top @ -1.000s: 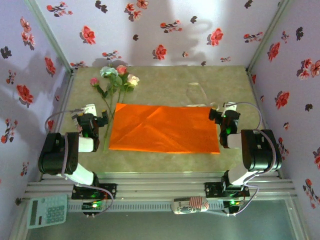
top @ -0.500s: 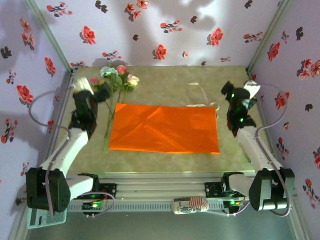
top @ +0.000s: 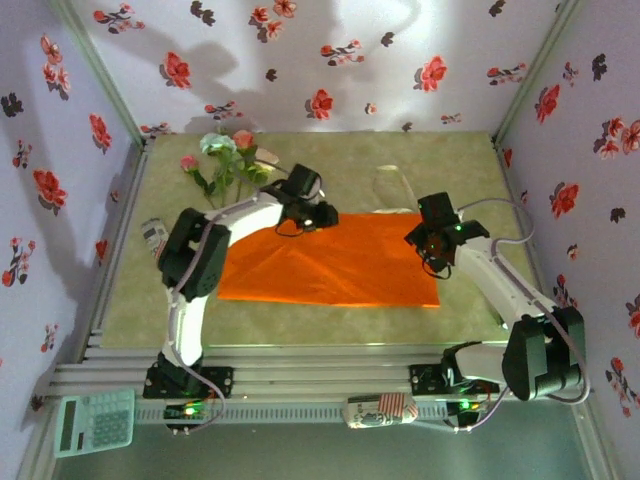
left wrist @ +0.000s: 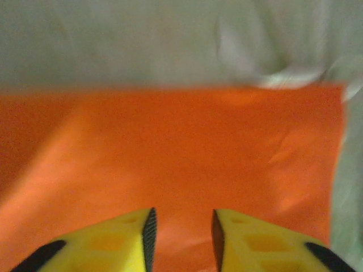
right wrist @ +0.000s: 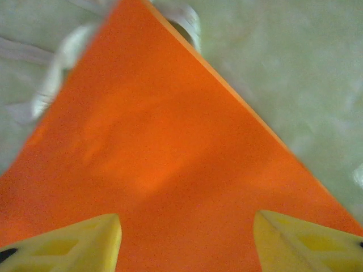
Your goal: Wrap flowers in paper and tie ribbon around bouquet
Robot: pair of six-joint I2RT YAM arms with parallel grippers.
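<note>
Whereas arms stood at frame sides half-second ago, left tool [top: 312, 213] now hovers over paper [top: 330, 258] upper edge, fingers narrowed, pinching nothing; right tool [top: 428, 240], spread, over right corner. Flowers [top: 228, 155] lie upper left on table [top: 460, 165], unwrapped; paper repositioning likely.

On table [top: 450, 165]: paper [top: 340, 265] mid, flowers [top: 228, 158] behind its far-left corner, ribbon [top: 392, 186] at its far-right edge; calculator [top: 95, 422] before table, left.

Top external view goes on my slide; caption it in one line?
Left gripper over the far edge of the paper, right gripper at its far-right corner; flowers and ribbon lie beyond.
</note>
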